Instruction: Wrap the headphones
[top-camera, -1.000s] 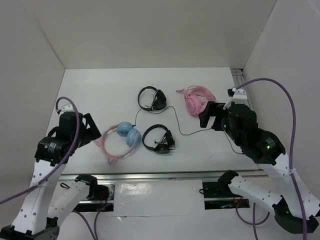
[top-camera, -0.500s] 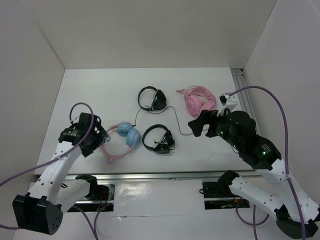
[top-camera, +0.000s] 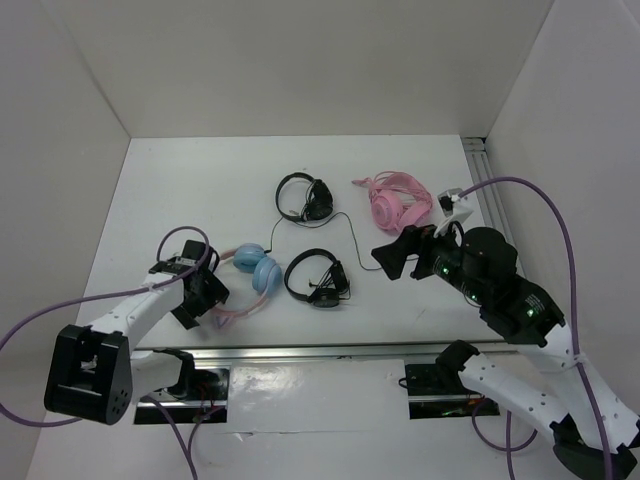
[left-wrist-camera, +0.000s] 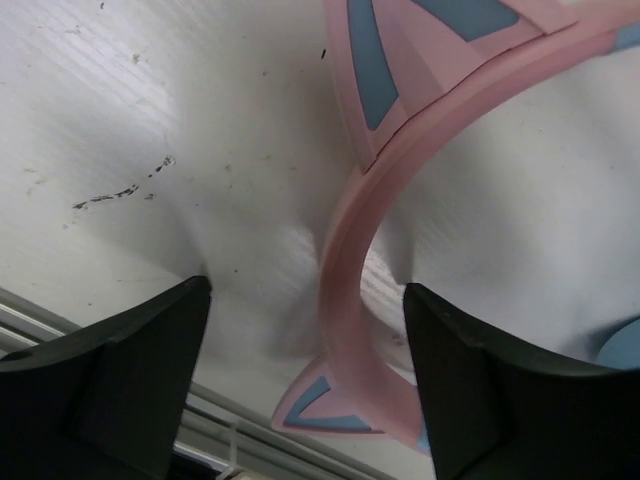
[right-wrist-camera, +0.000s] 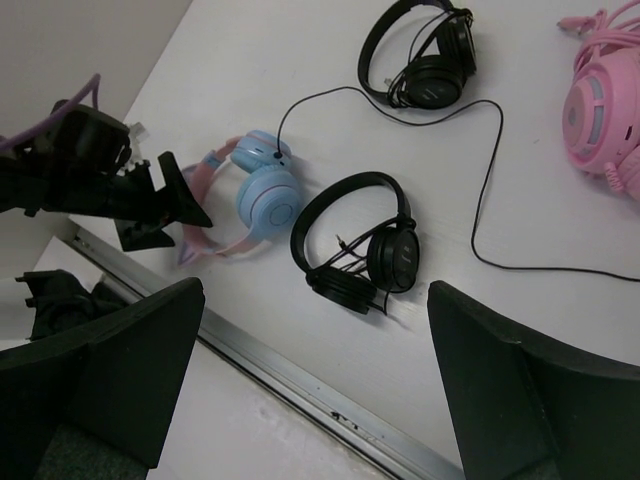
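On the white table (top-camera: 200, 170), the headphones (top-camera: 255, 272) lie front-left, with the ear cups toward centre. Your left gripper (top-camera: 203, 296) straddles their pink headband (left-wrist-camera: 345, 250), jaws released either side. The right gripper (top-camera: 392, 256), also released, hangs well apart, so left is nearer.

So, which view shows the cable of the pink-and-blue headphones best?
Right wrist: the cable is large and traceable from the blue cup to the right edge. The top view shows it thin and faint; the left wrist shows only the headband.
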